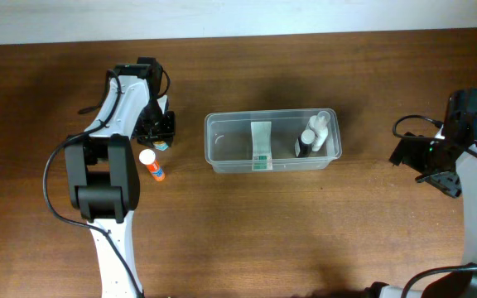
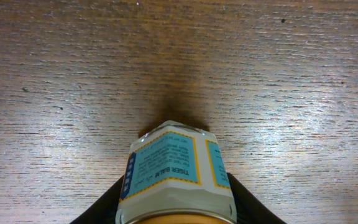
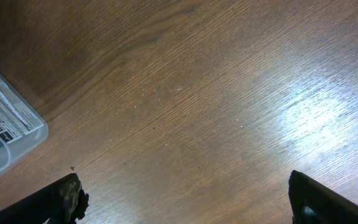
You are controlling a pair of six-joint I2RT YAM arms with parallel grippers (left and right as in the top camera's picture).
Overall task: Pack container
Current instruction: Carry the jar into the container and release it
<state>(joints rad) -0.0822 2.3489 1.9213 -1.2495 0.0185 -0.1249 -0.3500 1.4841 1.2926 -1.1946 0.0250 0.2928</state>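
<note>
The container [image 1: 222, 162] is a clear plastic bin at the table's middle; its corner shows in the right wrist view [image 3: 17, 134]. Inside it are a white bottle [image 1: 319, 128], a dark bottle [image 1: 303, 147] and a green-and-white packet [image 1: 261, 145]. My left gripper [image 1: 156, 128] is left of the bin. In the left wrist view it [image 2: 178, 208] is shut on a small jar with a blue label [image 2: 173, 165], low over the wood. My right gripper [image 1: 439, 170] is far right of the bin, open and empty [image 3: 185, 205].
A small bottle with a white cap and orange body [image 1: 151, 162] lies on the table just in front of my left gripper. The table's far edge meets a pale wall [image 1: 305, 16] at the top.
</note>
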